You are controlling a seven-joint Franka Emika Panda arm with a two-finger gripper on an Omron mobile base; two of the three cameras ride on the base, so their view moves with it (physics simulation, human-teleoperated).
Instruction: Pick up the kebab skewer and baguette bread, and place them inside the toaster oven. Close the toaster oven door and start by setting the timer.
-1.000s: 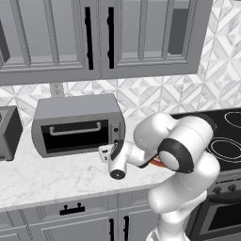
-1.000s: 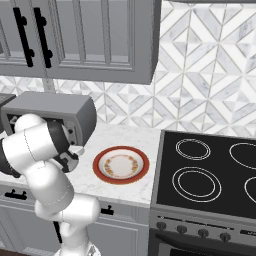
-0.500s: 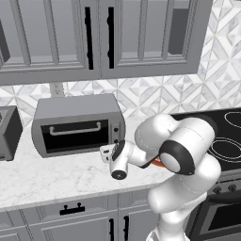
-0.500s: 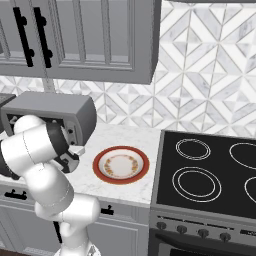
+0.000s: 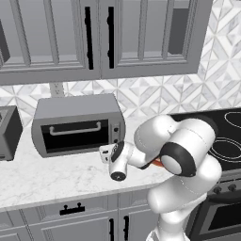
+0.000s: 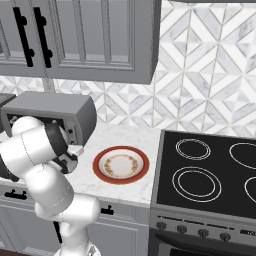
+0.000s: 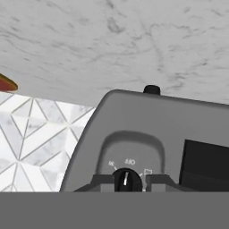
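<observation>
Gripper (image 7: pixel 127 181) pressed up to the toaster oven (image 5: pixel 77 129) knob panel, fingers (image 7: pixel 100 182) clamped either side of the black timer knob (image 7: pixel 127 180); arm folded low, wrist at oven's right front corner; hand view is rolled, oven upside down; right base view shows empty-looking plate (image 6: pixel 121 164) right of oven; oven door (image 5: pixel 75 136) closed.

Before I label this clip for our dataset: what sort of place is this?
A rendered home kitchen, it seems: a toaster oven on a marble counter, a black stovetop beside it, and grey wall cabinets over a patterned tile backsplash.
</observation>
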